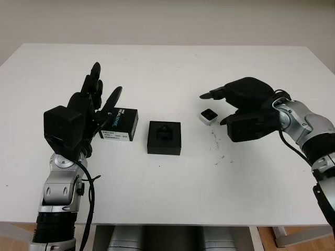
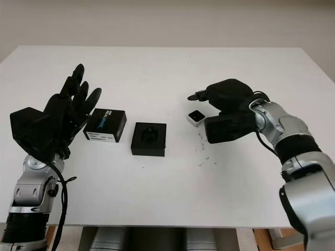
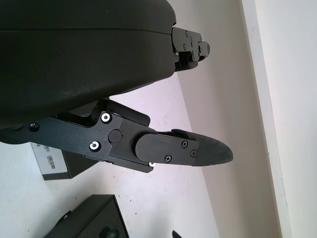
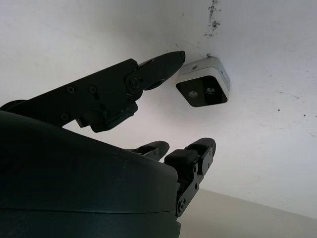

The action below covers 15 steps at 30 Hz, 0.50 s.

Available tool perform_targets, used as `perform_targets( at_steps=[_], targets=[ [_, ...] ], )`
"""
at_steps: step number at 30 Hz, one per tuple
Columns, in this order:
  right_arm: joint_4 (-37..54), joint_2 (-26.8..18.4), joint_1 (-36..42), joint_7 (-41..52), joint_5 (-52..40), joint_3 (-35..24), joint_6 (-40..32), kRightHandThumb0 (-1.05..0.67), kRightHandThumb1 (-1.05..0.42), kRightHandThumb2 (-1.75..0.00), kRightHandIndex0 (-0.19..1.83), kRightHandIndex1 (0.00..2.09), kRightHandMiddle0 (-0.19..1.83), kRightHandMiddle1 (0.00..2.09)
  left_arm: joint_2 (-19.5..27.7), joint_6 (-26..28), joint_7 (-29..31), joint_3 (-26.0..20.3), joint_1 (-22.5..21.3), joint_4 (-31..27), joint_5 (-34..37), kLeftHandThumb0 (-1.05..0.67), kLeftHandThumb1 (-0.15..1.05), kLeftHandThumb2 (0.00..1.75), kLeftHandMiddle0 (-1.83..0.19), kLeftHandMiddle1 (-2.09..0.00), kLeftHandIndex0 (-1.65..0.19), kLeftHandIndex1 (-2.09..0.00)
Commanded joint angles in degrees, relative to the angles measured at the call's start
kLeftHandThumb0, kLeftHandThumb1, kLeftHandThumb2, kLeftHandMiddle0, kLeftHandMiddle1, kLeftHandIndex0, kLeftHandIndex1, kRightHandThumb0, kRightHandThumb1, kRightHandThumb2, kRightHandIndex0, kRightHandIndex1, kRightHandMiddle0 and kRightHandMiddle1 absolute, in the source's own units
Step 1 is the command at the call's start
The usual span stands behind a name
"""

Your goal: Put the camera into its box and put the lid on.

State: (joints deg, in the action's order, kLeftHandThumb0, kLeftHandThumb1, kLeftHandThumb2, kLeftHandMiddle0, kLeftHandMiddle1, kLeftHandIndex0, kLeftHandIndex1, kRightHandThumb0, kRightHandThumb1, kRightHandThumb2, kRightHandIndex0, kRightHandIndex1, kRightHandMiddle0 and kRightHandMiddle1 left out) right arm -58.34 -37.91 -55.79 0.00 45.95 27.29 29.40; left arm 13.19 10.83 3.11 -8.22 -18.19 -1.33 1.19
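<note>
Landmark: the open black box (image 1: 164, 137), standing near the middle of the white table (image 1: 167, 198), cavity facing up; every place below is given relative to it.

Camera: a small white cube with a dark lens face (image 1: 208, 116), lying on the table to the right of the box and a little farther from the robot, apart from it. It is not yet in the box.

Lid: the black printed piece with a white label edge (image 1: 120, 124), lying flat just to the left of the box, with a narrow strip of table between them. It is most likely kept off so the cavity stays free to receive the camera first.

Right hand: (image 1: 238, 107), to the right of the box, poised over the camera. The fingers (image 4: 163, 64) stand wide and hold nothing; one tip lies just beside the camera's corner, the others arch clear on the opposing side. The pose reads as an approach to pinch the camera from two sides.

Left hand: (image 1: 89, 107), raised left of the lid and beyond the box, open and holding nothing, apparently waiting to take the lid.

Stage, as judged: the first grasp is pending; insertion and closing both remain.

Risk, as judged: a fingertip may nudge the light camera aside before the grip closes.
</note>
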Motion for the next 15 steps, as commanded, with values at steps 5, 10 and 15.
perform_targets(
  at_steps=[5, 10, 15],
  targets=[
    [-2.18, 0.86, -2.3, -2.52, 1.97, 2.09, -0.5, -0.38, -0.85, -0.05, 0.42, 0.08, 0.51, 0.09, 0.42, 0.07, -0.18, -0.18, -0.16, -1.12, -0.42, -0.71, 1.05, 0.25, 0.02, -0.05, 0.03, -0.05],
    [-3.4, 1.44, -2.93, -2.22, 1.78, 2.96, -0.64, -0.38, -0.86, -0.06, 0.41, 0.07, 0.5, 0.07, 0.23, 0.13, -0.18, -0.38, 0.11, -1.54, -0.15, -0.69, 1.05, 0.25, 0.02, -0.05, 0.04, -0.05],
    [-4.46, 1.85, -3.08, -2.53, 1.37, 3.0, -0.03, -0.36, -0.85, -0.05, 0.42, 0.07, 0.52, 0.08, 0.22, 0.26, -0.48, -0.38, 0.26, -1.78, -0.32, -0.7, 1.05, 0.25, 0.02, -0.05, 0.04, -0.05]
  ],
)
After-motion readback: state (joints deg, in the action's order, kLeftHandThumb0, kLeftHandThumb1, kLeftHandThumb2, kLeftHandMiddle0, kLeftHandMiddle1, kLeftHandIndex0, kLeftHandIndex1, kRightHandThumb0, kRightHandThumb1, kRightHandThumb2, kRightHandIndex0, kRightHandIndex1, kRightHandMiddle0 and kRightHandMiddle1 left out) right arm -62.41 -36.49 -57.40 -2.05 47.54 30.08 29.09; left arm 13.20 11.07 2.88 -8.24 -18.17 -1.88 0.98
